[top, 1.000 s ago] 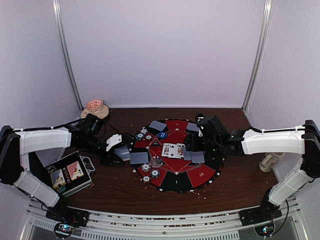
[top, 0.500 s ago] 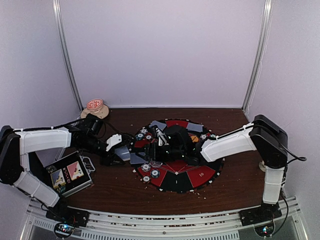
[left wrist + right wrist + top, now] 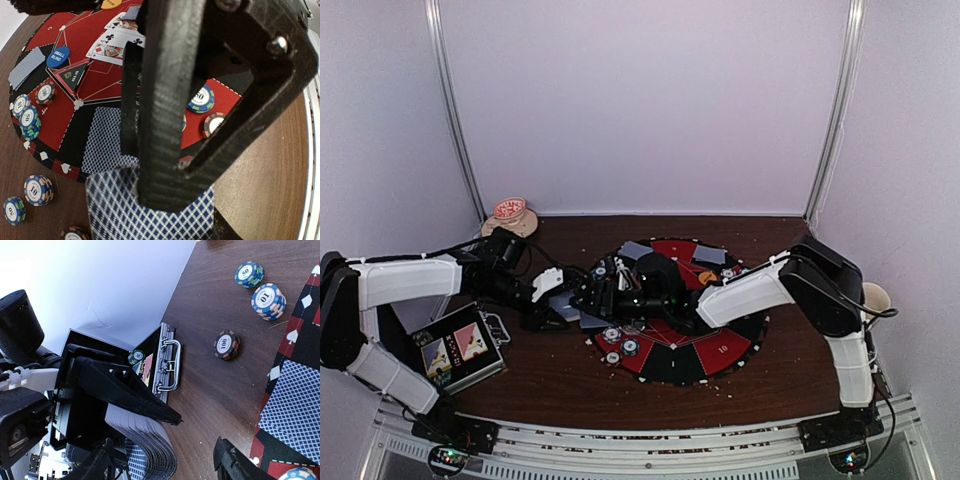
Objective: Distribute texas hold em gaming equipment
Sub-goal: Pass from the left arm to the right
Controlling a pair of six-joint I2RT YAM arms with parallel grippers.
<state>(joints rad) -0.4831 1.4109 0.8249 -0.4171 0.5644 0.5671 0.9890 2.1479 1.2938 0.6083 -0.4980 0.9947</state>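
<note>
The left gripper (image 3: 560, 309) is at the left edge of the round game mat (image 3: 722, 350), and its fingers are closed on a deck of playing cards (image 3: 146, 439) with a blue diamond pattern on the back. In the left wrist view one ribbed finger (image 3: 162, 125) lies across the top card of this deck. The right arm stretches over the mat from the right side, so the right gripper (image 3: 600, 297) is just beside the left one. Its fingers stand apart: in the right wrist view one tip shows at the lower right and the other at the lower left, with the deck between them. Whether they touch the cards, I cannot tell

On the mat, face-up cards (image 3: 114, 42) lie in the middle and face-down cards (image 3: 106, 136) lie closer to the rim. A blue button (image 3: 58, 56) marked SMALL BLIND sits beside a black triangle marker (image 3: 72, 75), and an orange button (image 3: 111, 3) is farther across the mat. Teal chips (image 3: 30, 122) are stacked near the mat's edge, and a teal and white chip (image 3: 201, 98) lies on a red field. Three more chip stacks (image 3: 269, 301) stand on the brown tabletop (image 3: 550, 378), just outside the mat. The metal case (image 3: 460, 346) lies on the tabletop near the left arm. The beige mug (image 3: 875, 297) is at the right side, well apart from the mat
</note>
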